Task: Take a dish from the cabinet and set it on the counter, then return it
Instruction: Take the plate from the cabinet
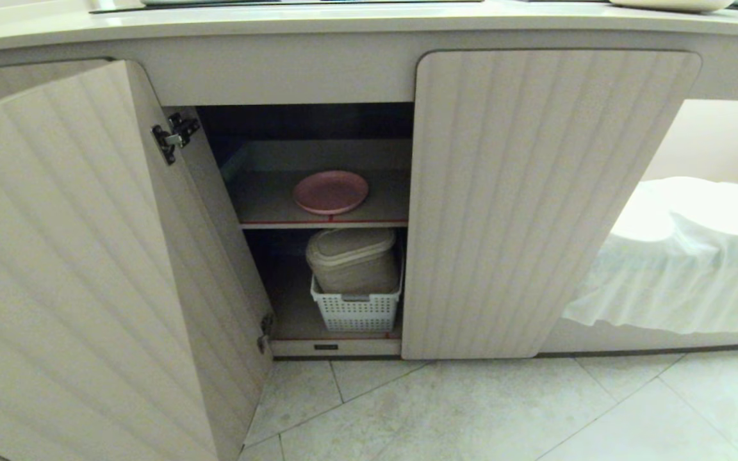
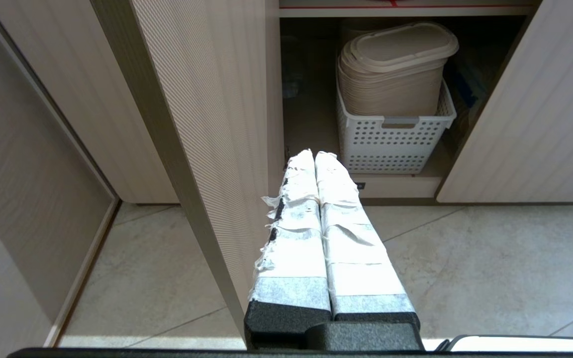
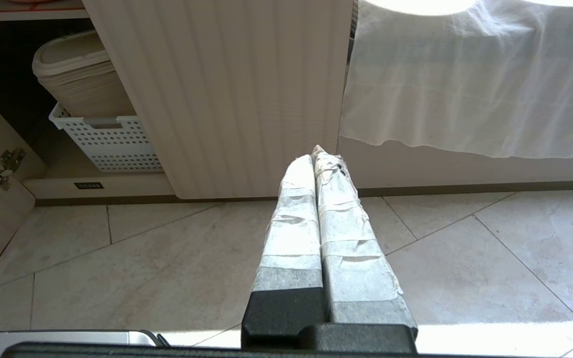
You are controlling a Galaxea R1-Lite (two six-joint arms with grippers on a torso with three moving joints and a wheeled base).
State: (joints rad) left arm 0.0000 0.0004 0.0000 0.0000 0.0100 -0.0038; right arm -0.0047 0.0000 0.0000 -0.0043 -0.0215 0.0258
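The pink dish point(image 1: 330, 191) lies flat on the upper, red-edged shelf inside the cabinet point(image 1: 548, 192), whose left door point(image 1: 68, 256) stands swung open while the right door stays closed. The cream counter point(image 1: 279, 25) runs along the top of the head view. Neither arm shows in the head view. My left gripper point(image 2: 315, 155) hangs low over the floor beside the open door's edge, shut and empty. My right gripper point(image 3: 316, 155) hangs in front of the closed right door, shut and empty as well.
A white perforated basket point(image 1: 356, 308) holding a beige lidded bin point(image 1: 351, 259) stands on the lower shelf. A white cloth point(image 1: 683, 256) drapes over something to the right of the cabinet. Pale floor tiles point(image 1: 471, 410) lie in front.
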